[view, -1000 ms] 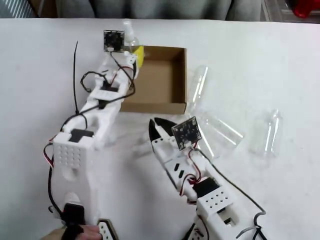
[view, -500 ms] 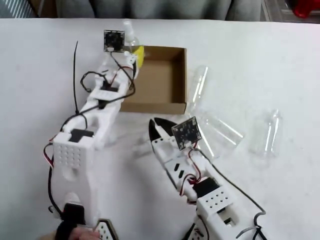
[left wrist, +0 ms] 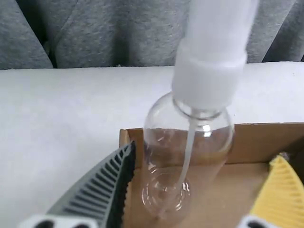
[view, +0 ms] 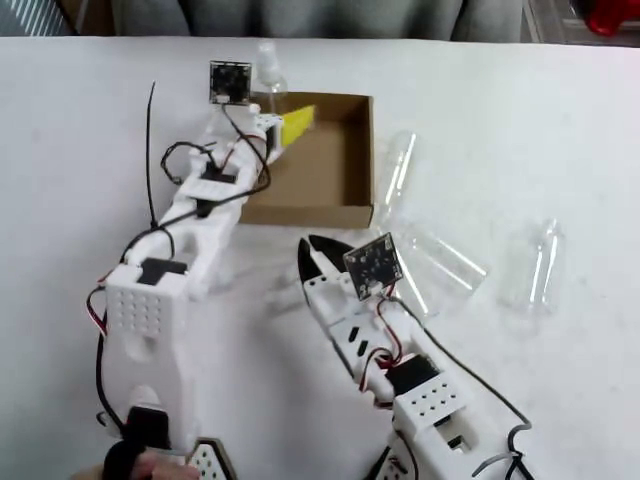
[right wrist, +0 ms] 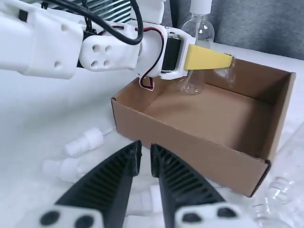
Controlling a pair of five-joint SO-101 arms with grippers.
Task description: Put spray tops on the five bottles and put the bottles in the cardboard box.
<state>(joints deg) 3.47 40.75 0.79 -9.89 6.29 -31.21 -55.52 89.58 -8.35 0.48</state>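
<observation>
A clear bottle (left wrist: 187,156) with a white spray top (left wrist: 211,57) stands upright in the far left corner of the cardboard box (view: 310,213). My left gripper (view: 285,108) is open around it, with the grey finger (left wrist: 102,190) on one side and the yellow finger (left wrist: 275,190) on the other, neither pressing it. From the right wrist, the same bottle (right wrist: 195,35) stands behind the yellow finger (right wrist: 206,58). My right gripper (right wrist: 145,149) is slightly open and empty, low over the table in front of the box (right wrist: 190,137). In the high view, that gripper (view: 312,248) sits just below the box.
Four empty clear bottles lie to the right of the box: one (view: 395,170) against its right wall, two (view: 445,265) beside my right arm, one (view: 540,265) farther right. Loose white spray tops (right wrist: 83,141) (right wrist: 61,168) lie on the table near the box's front left corner.
My left gripper has opened. Its yellow finger swung away from the bottle, which now stands free in the box corner. The right arm has not moved.
</observation>
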